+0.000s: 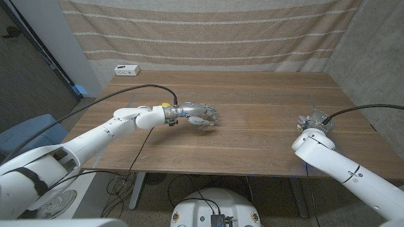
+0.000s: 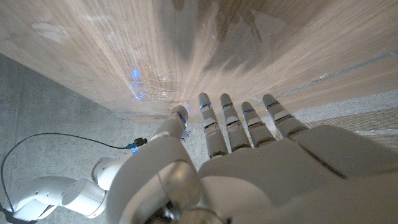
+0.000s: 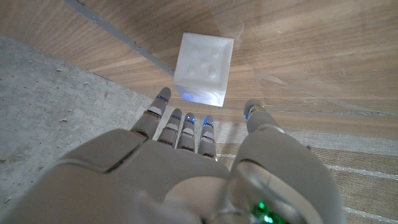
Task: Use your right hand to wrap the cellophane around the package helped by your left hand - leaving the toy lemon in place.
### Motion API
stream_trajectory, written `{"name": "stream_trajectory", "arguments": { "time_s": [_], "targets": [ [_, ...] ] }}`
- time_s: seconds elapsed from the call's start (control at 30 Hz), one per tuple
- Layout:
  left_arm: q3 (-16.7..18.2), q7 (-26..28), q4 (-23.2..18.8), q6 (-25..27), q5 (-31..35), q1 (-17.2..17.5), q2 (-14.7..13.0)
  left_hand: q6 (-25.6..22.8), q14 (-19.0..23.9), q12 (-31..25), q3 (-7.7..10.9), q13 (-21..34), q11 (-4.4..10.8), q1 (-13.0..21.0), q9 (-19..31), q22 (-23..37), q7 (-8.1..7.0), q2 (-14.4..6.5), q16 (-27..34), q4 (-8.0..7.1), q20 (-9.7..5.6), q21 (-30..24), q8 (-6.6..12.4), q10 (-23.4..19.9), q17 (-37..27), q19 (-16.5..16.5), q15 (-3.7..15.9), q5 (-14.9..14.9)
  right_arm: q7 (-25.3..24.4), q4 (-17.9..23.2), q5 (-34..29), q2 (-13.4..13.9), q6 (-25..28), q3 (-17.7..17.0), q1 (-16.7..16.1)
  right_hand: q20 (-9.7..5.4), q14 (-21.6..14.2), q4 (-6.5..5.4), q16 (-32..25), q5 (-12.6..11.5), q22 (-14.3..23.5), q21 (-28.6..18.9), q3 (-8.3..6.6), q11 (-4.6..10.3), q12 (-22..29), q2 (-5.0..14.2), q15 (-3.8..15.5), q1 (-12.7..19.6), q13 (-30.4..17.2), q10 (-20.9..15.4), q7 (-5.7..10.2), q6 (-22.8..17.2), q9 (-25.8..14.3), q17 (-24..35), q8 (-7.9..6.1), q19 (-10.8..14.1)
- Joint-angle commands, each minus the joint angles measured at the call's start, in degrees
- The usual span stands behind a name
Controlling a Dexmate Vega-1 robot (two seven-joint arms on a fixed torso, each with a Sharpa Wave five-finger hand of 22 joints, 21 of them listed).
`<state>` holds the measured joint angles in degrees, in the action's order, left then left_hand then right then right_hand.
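Standing upright beyond right hand [image 3: 155, 180] fingers [image 3: 188, 127], white cube [image 3: 204, 68]

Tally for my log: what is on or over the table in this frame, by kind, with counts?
Robot hands: 2 (left hand, right hand)
white box: 1
white cube: 1
small yellow thing behind the left wrist, too hidden to identify: 1
Total: 5

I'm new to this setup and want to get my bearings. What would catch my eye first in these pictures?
The left hand, fingers spread, reaches out over the middle of the wooden table, while the right hand sits near the right edge. A small white box stands at the far left corner, before a striped curtain. No cellophane, package or lemon is in sight.
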<state>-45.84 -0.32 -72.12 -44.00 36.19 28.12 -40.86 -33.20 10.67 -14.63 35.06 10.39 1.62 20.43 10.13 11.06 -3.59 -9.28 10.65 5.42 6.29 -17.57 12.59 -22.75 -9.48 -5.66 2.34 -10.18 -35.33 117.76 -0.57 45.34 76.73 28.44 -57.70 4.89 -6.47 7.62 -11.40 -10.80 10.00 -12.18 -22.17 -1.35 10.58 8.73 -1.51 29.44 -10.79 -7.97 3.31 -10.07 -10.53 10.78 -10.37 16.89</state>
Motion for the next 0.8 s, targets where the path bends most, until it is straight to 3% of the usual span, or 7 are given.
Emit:
{"name": "stream_trajectory", "arguments": {
  "time_s": [0.03, 0.37, 0.47, 0.53, 0.63, 0.77, 0.8],
  "targets": [
    [-0.6, -1.9, 0.0, 0.8, 0.1, -0.4, -0.4, -1.6, 0.6, -0.2, 0.26, 0.2, -0.05, -1.0, 0.0, 0.2, 0.83, 0.1, 0.1, -0.44, 0.30, 0.0, 0.41, -1.3, -0.2, -0.3, 0.20, 0.1, 0.8, -4.7, 2.0, -1.1, 2.0, 3.8, 5.3, 0.55, -1.2, 0.33, -0.6, 0.2, 0.1, -0.2, 0.14, -1.09, 0.7, -0.54, -2.02, 0.8, -0.3, -1.1, -0.04, -0.1, -0.2, 0.0, -0.37, 1.3],
    [-1.2, -4.3, 0.8, 1.2, -0.9, -1.0, -0.2, -3.4, 2.2, -0.6, 0.39, 0.2, -0.26, -2.2, 0.0, 0.2, 2.39, 0.5, 0.2, -1.12, 0.45, 0.1, -0.28, -4.6, -0.2, -0.8, 0.24, 0.3, 1.1, -7.4, 5.1, -0.2, 3.3, 7.9, 9.5, 0.81, -2.1, 1.37, -0.6, 0.1, 0.1, -0.6, -0.65, -0.21, 0.3, 0.00, -0.80, 3.0, -0.3, 0.3, 0.31, 0.5, -0.2, -0.2, -0.36, 3.3],
    [-1.3, -4.4, 1.1, 1.2, -1.0, -1.2, 0.0, -3.3, 2.3, -0.5, 0.28, 0.2, -0.29, -2.5, 0.0, 0.2, 2.49, 0.6, 0.2, -1.35, 0.46, 0.1, -0.50, -4.6, -0.3, -0.8, 0.25, 0.4, -1.4, -7.9, 7.8, 0.5, 3.3, 9.3, 10.8, 0.35, -6.4, 1.74, -2.0, -0.1, 0.2, -1.5, -2.11, 0.67, 0.9, 1.32, 1.00, 6.3, -0.2, -1.1, 0.17, -1.2, -0.2, 0.1, -1.02, 7.0],
    [-1.5, -4.9, 1.4, 1.2, -1.3, -1.4, 0.1, -3.0, 2.2, -0.3, 0.17, 0.2, -0.45, -2.9, 0.0, 0.2, 2.78, 0.7, 0.1, -1.58, 0.52, 0.1, -0.77, -4.3, -0.3, -0.8, 0.28, 0.4, -4.4, -8.1, 10.1, 1.0, 3.3, 10.5, 11.7, -0.24, -11.9, 1.00, -4.4, 0.1, 0.3, -2.6, -3.03, 1.13, 1.4, 2.21, 3.25, 8.3, -0.2, -3.2, -0.06, -3.5, -0.2, 0.9, -1.52, 10.8],
    [-1.7, -5.4, 1.5, 1.6, -1.4, -1.7, 0.3, -2.1, 1.8, 0.1, 0.01, 0.2, -0.53, -3.5, 0.0, 0.2, 2.28, 0.9, -0.1, -1.98, 0.53, 0.3, -1.40, -4.1, -0.3, -0.6, 0.30, 0.5, -11.2, -8.9, 12.6, 1.3, 3.3, 13.0, 13.1, -3.06, -20.1, 0.27, -8.5, 0.0, 0.6, -4.6, -5.83, 1.66, 2.9, 2.78, 6.52, 12.7, -0.4, -9.8, -0.37, -10.2, -0.3, 2.6, -3.04, 16.8],
    [-1.9, -6.1, 1.6, 1.9, -1.6, -1.8, 0.4, -1.6, 1.3, 0.5, -0.10, 0.2, -0.62, -3.9, 0.0, 0.2, 2.45, 1.1, -0.4, -2.18, 0.51, 0.4, -1.72, -3.6, -0.3, -0.4, 0.35, 0.5, -18.7, -10.1, 15.4, 1.1, 3.3, 14.8, 14.1, -9.00, -26.6, -1.49, -12.5, -0.9, 1.2, -7.6, -14.12, 3.16, 3.3, 3.79, 11.87, 22.6, -0.5, -16.8, 0.40, -19.4, -0.4, 5.6, -3.84, 22.2],
    [-1.9, -6.3, 1.6, 2.0, -1.8, -1.8, 0.4, -1.4, 1.2, 0.5, -0.12, 0.2, -0.67, -3.9, 0.0, 0.2, 2.47, 1.2, -0.4, -2.21, 0.52, 0.4, -1.79, -3.6, -0.3, -0.4, 0.34, 0.5, -20.0, -10.2, 16.1, 1.3, 3.3, 15.3, 14.4, -9.68, -27.3, -1.52, -12.7, -1.0, 1.3, -8.2, -14.93, 3.09, 3.5, 3.77, 12.72, 23.7, -0.5, -17.7, 0.49, -20.4, -0.4, 5.7, -3.95, 23.1]
  ]
}}
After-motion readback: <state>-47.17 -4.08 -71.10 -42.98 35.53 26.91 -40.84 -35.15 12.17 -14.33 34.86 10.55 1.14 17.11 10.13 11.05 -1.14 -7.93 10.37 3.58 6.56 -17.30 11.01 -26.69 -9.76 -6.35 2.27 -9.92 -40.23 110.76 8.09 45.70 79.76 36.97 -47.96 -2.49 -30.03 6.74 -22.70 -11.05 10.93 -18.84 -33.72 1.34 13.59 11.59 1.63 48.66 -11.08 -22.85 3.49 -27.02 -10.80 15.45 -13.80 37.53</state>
